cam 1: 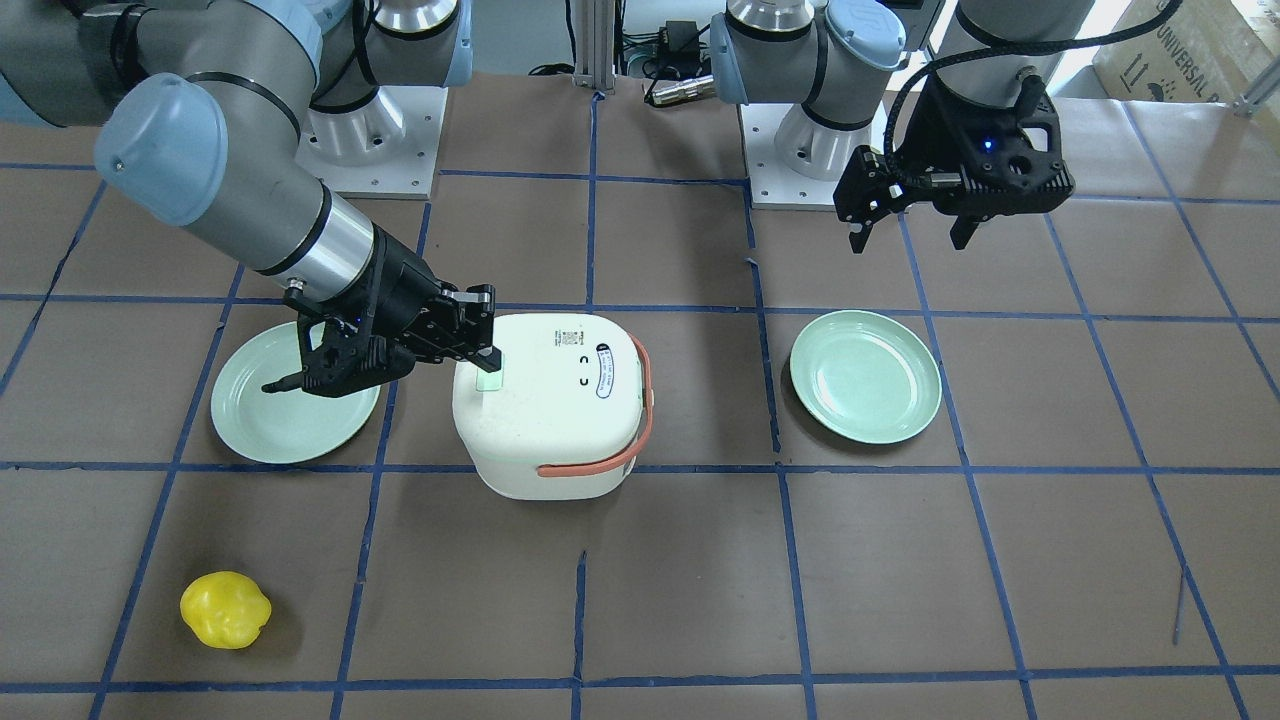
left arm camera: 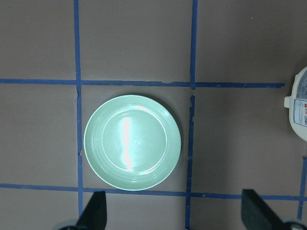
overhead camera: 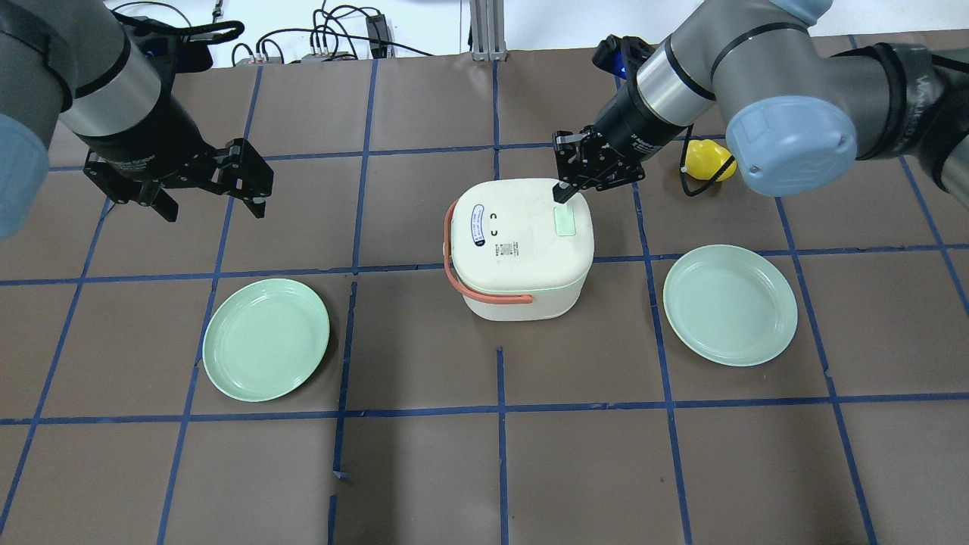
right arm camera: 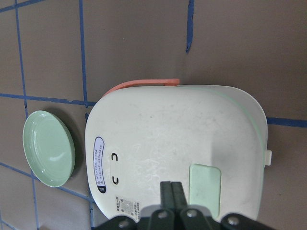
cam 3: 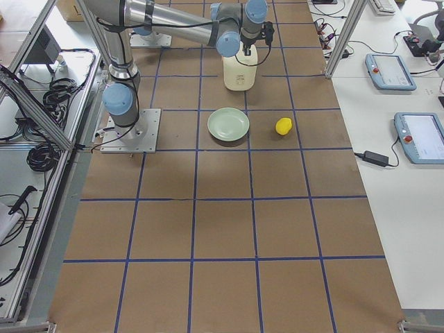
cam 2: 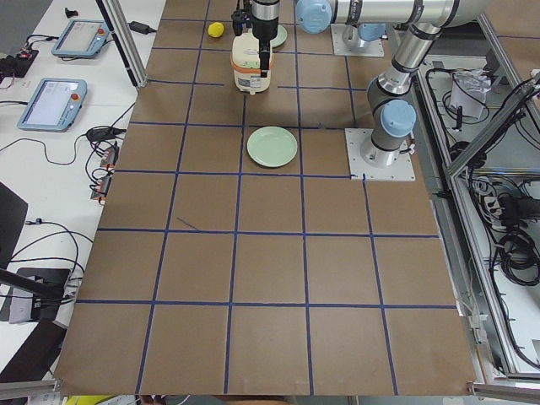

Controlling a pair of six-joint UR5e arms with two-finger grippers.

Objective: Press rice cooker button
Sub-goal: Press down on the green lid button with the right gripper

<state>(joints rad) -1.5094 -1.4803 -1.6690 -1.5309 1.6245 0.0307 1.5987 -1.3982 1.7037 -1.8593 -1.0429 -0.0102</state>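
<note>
Right claw (right arm camera: 171, 187): pinched together, tip over rice cooker (right arm camera: 158, 129) lid, beside button (right arm camera: 205, 184) | left claw (left arm camera: 175, 213): wide, empty

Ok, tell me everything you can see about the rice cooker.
The rice cooker is a cream-white, rounded-square pot that looks plastic. It stands upright on the brown paper-covered table with its lid closed. An orange handle lies folded down around one side. The lid carries a pale green rectangular button, an oval blue-edged label and small print. A green plate lies apart on one side, another green plate on the other. The shut right gripper is over the lid beside the button; contact is unclear.
</note>
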